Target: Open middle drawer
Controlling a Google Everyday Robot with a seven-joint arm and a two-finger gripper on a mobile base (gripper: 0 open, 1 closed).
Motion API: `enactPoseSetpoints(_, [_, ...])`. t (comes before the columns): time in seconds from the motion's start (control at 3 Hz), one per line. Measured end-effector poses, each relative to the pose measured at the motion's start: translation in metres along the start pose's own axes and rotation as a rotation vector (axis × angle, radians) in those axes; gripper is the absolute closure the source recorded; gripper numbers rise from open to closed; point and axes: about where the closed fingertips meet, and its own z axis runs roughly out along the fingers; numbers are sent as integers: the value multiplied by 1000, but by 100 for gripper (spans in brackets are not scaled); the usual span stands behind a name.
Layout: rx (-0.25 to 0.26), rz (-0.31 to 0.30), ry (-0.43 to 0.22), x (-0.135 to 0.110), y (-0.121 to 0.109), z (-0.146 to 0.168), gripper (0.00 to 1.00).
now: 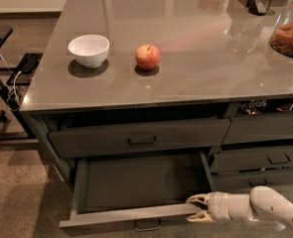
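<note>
Big picture first: the wide bench with the glossy grey top (195, 78) fills the view, its drawer fronts facing us. Down low on the left bank, the middle drawer, a wide dark-grey one with a shallow dark tray inside (136, 182), stands pulled well out from under the shut grey drawer with a loop handle (142, 140) above it. So the job looks close to done.

Coming in from the lower right is the white arm, and its pale two-finger tool (189, 208) sits right at the right-hand end of the drawer's front panel. The fingers have just closed, one above the panel's top edge, one below. I can't say whether they press on it.

The key relation is that the front panel runs left to right, so the tool sits off-centre. The drawer's small dark loop handle (147, 226) lies well to the tool's left, untouched. Any more pull would go straight out towards us.
</note>
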Motion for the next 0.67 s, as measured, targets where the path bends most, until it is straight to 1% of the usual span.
enactPoseSetpoints(0.33, [-1, -3, -3, 3, 11, -6, 100])
enactPoseSetpoints(0.67, [-1, -3, -3, 0, 14, -8, 100])
